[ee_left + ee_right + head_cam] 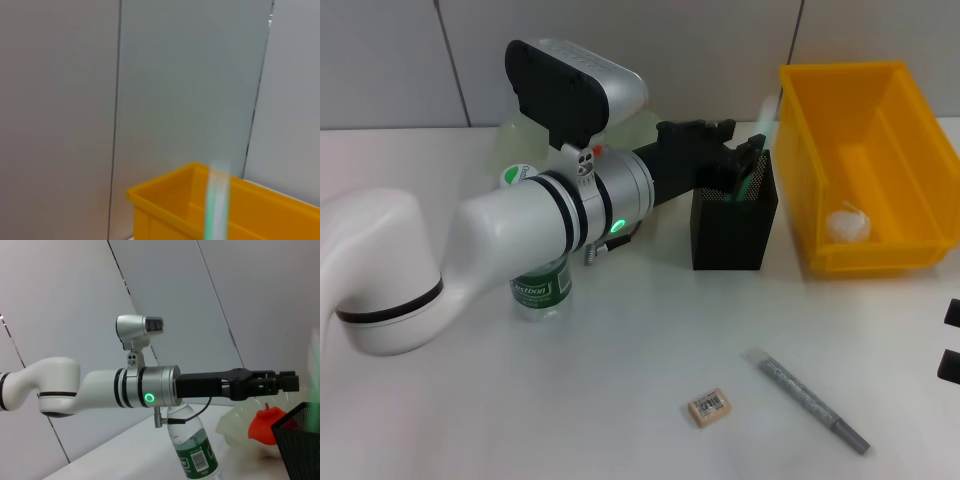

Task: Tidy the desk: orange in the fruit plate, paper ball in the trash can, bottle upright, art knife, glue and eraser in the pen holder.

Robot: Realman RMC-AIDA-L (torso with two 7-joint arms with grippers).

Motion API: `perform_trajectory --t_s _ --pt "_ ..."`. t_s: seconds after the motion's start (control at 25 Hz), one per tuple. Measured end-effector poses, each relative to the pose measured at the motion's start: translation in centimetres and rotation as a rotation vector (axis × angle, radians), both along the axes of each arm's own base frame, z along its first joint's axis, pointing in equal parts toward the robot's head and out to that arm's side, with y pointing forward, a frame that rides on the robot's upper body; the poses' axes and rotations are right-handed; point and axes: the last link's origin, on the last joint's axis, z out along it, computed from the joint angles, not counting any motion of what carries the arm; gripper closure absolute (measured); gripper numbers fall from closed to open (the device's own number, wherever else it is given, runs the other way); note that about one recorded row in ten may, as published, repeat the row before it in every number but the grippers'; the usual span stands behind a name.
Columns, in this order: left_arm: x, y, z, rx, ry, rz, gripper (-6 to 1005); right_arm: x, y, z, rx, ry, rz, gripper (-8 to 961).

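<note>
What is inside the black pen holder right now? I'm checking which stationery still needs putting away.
A green-and-white stick, probably the glue, pokes out of the pen holder, with the left gripper at its rim. The holder's depths are hidden. The eraser and art knife lie on the desk.

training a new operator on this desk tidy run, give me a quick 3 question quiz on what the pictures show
1. True or false: the bottle is lying on its side.
2. Which of these lies on the table, not yet in the pen holder? A) paper ball B) eraser C) orange
3. Fill in: the left gripper is above the ____.

Key
1. False. It stands upright, behind the left arm.
2. B. The eraser lies on the table beside the grey art knife; the paper ball is in the yellow trash can, the orange in the fruit plate.
3. Pen holder.
</note>
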Motion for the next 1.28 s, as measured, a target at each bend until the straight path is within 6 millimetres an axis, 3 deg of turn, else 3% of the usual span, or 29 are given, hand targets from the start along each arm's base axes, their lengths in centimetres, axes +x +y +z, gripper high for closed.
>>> perform_trajectory --t_s 0.36,0.48,0.72,0.8,0.84,0.88,1.0,1.28 --pt "-0.1 0.1 0.0 0.003 0.003 0.002 457 -0.1 0.1 -0.2 -0.009 -0.003 0.002 163" --pt "0.0 -0.8 0.1 -0.028 -0.036 -0.041 275 -0.1 0.1 -0.3 -0.009 -0.003 0.003 167" --pt "-0.9 -3.5 2.2 -0.101 -0.194 -0.19 276 -0.1 0.2 -0.1 -0.011 -0.007 0.008 176" --pt "-1.8 -4.9 3.9 -0.113 -0.253 -0.265 276 -0.3 0.3 0.0 -0.015 -0.008 0.01 179" --pt "-1.8 -4.9 3.9 -0.113 -0.253 -0.265 276 -0.3 0.4 0.0 -0.016 -0.01 0.011 180" --pt "-3.2 -6.2 5.4 -0.124 -0.263 -0.333 276 -0.5 0.6 0.1 -0.02 -0.016 0.013 182" --pt "-4.0 -6.8 6.1 -0.141 -0.247 -0.364 277 -0.9 1.2 0.3 -0.037 -0.041 0.022 186" --pt "-8.9 -9.8 10.1 -0.251 -0.194 -0.432 278 -4.7 3.9 1.3 -0.108 -0.193 0.105 196"
